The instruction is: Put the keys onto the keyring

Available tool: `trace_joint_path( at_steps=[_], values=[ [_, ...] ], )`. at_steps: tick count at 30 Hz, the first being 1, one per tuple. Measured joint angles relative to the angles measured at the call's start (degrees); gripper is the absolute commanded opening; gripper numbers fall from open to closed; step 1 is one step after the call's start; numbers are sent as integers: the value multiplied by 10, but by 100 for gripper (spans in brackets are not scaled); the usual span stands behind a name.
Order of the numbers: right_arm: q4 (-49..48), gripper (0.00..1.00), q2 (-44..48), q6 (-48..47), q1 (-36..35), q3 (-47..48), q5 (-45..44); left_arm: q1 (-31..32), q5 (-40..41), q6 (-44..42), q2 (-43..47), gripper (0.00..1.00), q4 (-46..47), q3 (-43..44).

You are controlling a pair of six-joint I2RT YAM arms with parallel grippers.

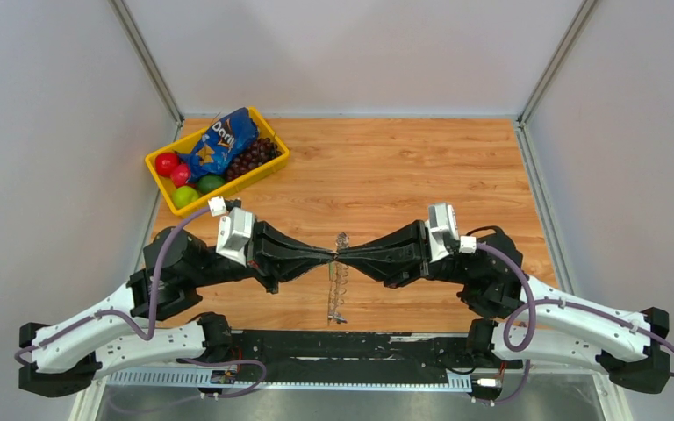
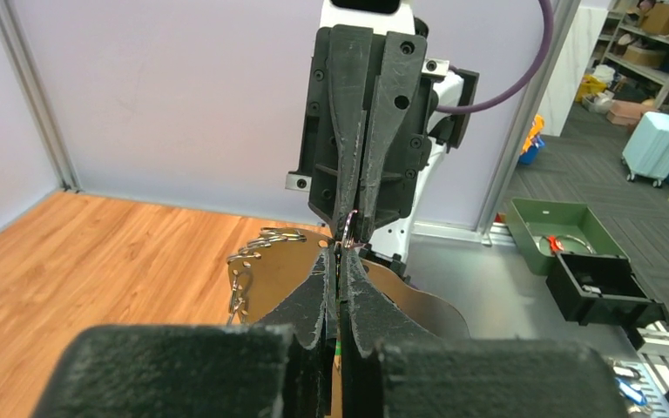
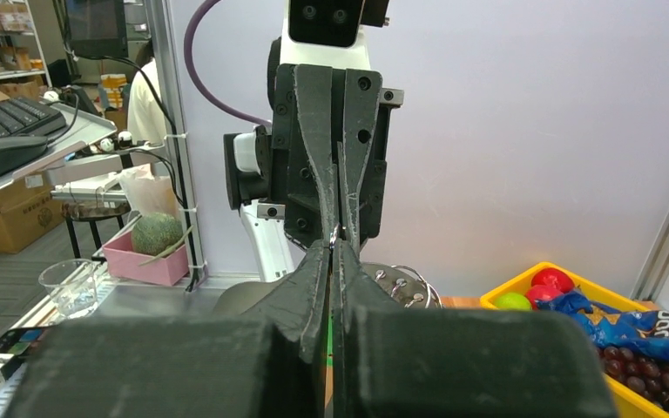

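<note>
My left gripper [image 1: 329,256] and right gripper [image 1: 347,255] meet tip to tip above the table's middle, both shut. The keyring [image 1: 339,289] hangs edge-on below the tips. In the left wrist view it is a thin brownish round piece [image 2: 270,279] with small silver pieces along its left edge. It shows in the right wrist view [image 3: 401,283] too. My left gripper [image 2: 340,252] pinches its top edge. My right gripper [image 3: 336,242] pinches a small ring [image 2: 348,228] at the same spot. Of the keys, only a green sliver [image 3: 329,334] shows through the finger gap.
A yellow bin [image 1: 274,165] at the back left holds a blue chip bag [image 1: 221,143], dark grapes [image 1: 254,156], and red and green fruit [image 1: 175,175]. Grey walls stand close on three sides. The arm bases [image 1: 342,351] sit at the near edge.
</note>
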State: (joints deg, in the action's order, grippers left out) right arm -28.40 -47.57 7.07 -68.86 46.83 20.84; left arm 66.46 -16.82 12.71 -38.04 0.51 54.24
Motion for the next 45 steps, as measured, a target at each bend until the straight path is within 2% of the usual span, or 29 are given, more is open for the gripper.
trace_joint_path(
  at_steps=[3, 7, 14, 22, 28, 36, 45],
  values=[
    [51, 21, 6, -4, 0, 21, -9, 2, 7, -2, -9, 0, -21, 17],
    [135, 27, 28, -11, 0, 52, -30, 2, 24, -12, -23, 0, -75, 40],
    [337, 39, 60, -27, -1, 136, -85, 2, 46, -42, -43, 0, -188, 71],
    [524, 40, 5, -29, -1, 238, -116, 2, 34, -79, -89, 0, -311, 134],
    [606, 43, -38, -30, -1, 242, -117, 2, 22, -96, -134, 0, -391, 167],
    [652, 39, -57, -51, -1, 261, -101, 2, 9, -112, -174, 0, -465, 185],
    [662, 34, -80, -89, -1, 253, -64, 2, -3, -126, -184, 0, -497, 206]
  ],
)
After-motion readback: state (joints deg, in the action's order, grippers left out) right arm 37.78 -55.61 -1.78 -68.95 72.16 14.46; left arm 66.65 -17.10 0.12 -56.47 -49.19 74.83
